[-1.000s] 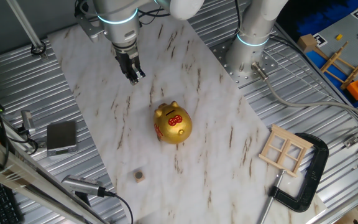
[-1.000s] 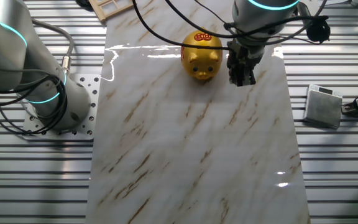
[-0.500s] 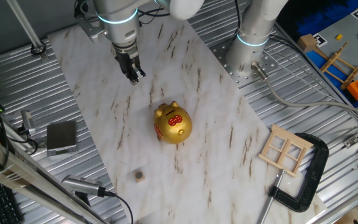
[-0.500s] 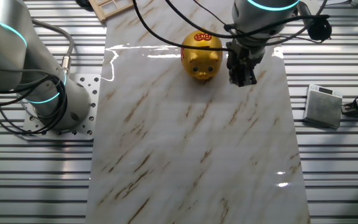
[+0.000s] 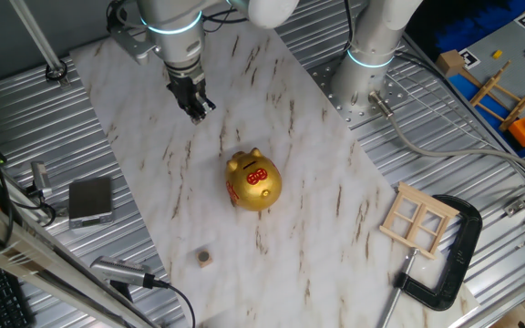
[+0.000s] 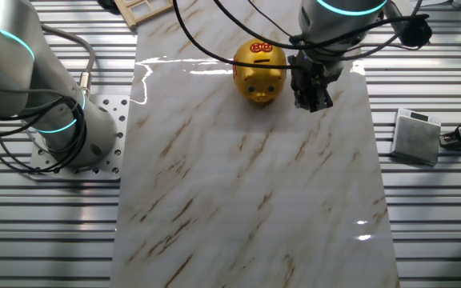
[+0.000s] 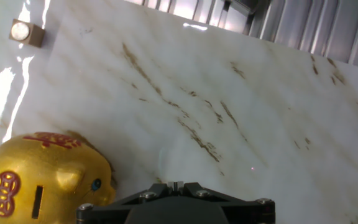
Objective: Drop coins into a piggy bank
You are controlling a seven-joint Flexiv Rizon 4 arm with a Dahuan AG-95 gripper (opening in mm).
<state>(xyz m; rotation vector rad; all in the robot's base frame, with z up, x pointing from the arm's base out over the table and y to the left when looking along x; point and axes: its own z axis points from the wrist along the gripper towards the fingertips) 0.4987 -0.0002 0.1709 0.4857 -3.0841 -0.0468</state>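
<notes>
Gripper (image 5: 197, 111) hangs above the marble board (image 5: 317, 191) with its fingers drawn together and nothing between them. 1 coin (image 5: 205, 259) lies on a small wooden block on the board, well apart from the gripper, on the far side of the piggy bank (image 5: 253, 181). Nothing looks started: picking up and dropping are both left.

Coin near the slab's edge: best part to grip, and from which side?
Probably from straight above. The coin lies flat on a small wooden block on the marble slab, apart from the piggy bank. It is small and low, so only its opposite side edges are available: straddle them with the pincer fingers.
</notes>
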